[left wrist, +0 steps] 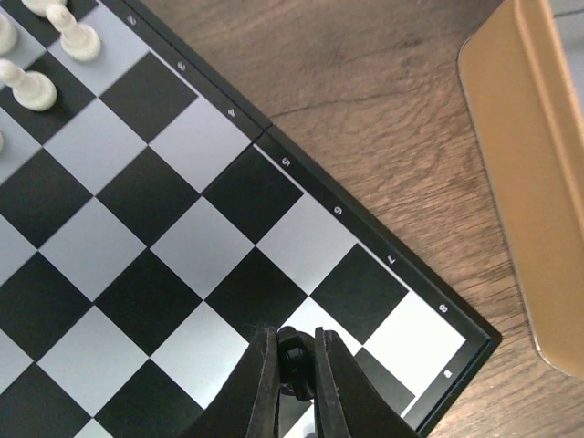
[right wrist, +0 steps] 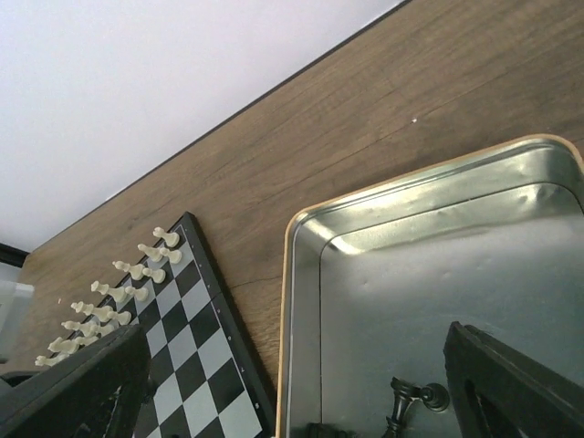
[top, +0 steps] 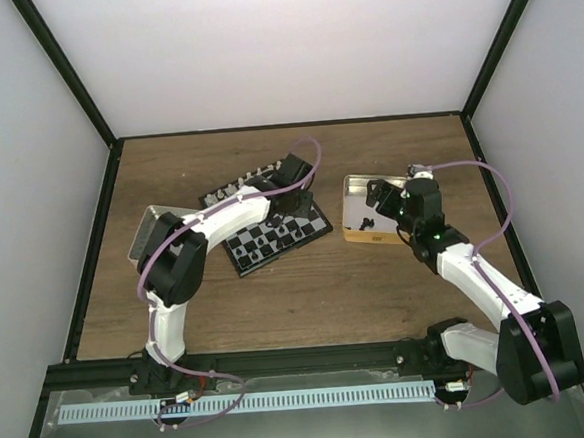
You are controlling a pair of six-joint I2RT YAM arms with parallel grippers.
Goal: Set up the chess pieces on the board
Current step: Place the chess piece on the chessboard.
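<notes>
The left gripper (left wrist: 294, 365) is pinched tight on a black piece (left wrist: 294, 350) over the board (left wrist: 196, 246), near its corner at five o'clock in the left wrist view; white pieces (left wrist: 36, 87) stand at eleven o'clock. A placing step is in hand: next, lower it squarely onto its square and release. The right gripper (right wrist: 294, 365), jaws spread wide and empty, hovers over the tin (right wrist: 438, 274) (three o'clock of the board from above), where a dark piece (right wrist: 415, 399) lies waiting.
</notes>
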